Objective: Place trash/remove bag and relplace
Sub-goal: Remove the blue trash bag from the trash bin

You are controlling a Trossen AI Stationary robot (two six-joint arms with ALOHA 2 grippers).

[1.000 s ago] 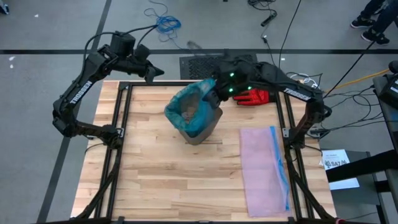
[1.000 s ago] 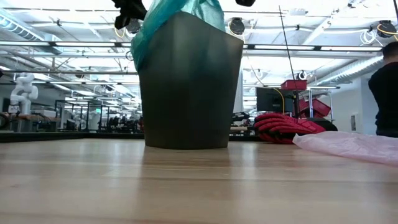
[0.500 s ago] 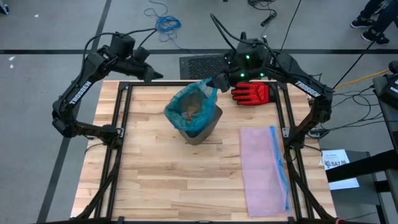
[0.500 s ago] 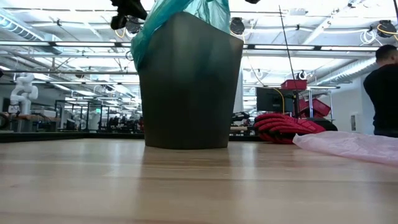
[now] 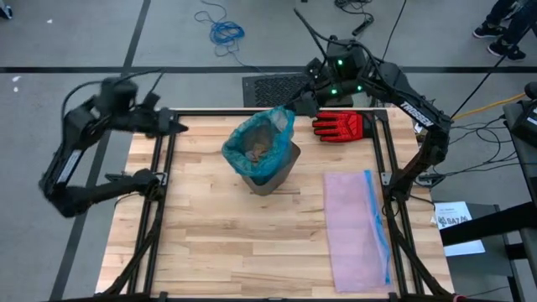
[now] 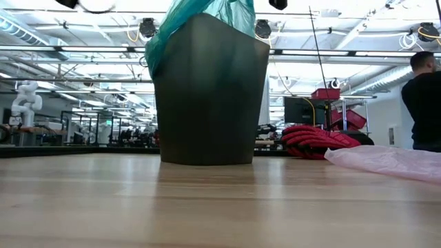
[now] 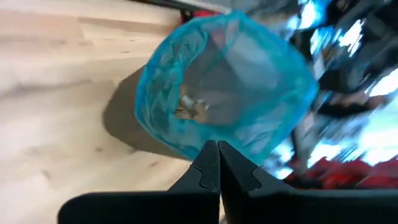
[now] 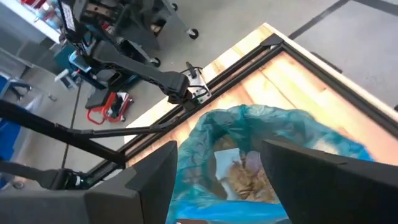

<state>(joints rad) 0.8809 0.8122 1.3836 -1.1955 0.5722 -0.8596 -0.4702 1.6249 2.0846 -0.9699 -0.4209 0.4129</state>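
High view: bin (image 5: pixel 277 172) sits at table (image 5: pixel 210 243) centre-back, lined w/ the teal bag (image 5: pixel 252 138), trash (image 5: pixel 258 151) piled inside. Right gripper (image 5: pixel 295 106) hangs at about 1 o'clock of the bin, just off the bag rim, not touching it; left gripper (image 5: pixel 174 127) is out at 10 o'clock over the table's frame edge, well apart. Red glove (image 5: pixel 340 126) at 2 o'clock of the bin, pink replacement bag (image 5: pixel 357 226) flat at 4 o'clock. Low view: bin upright, teal liner draped over its rim, glove and pink bag off to 3 o'clock; a person stands far right in the room. Left wrist view: fingers (image 7: pixel 208 171) pressed together, nothing between them, bag mouth and scraps ahead. Right wrist view: fingers (image 8: pixel 155 171) spread wide, empty, bag w/ brown wads between and beyond them. Progress, my read: trash looks loaded, so step one seems done; liner not yet pulled out, pink bag not yet fitted — most of the job is left.
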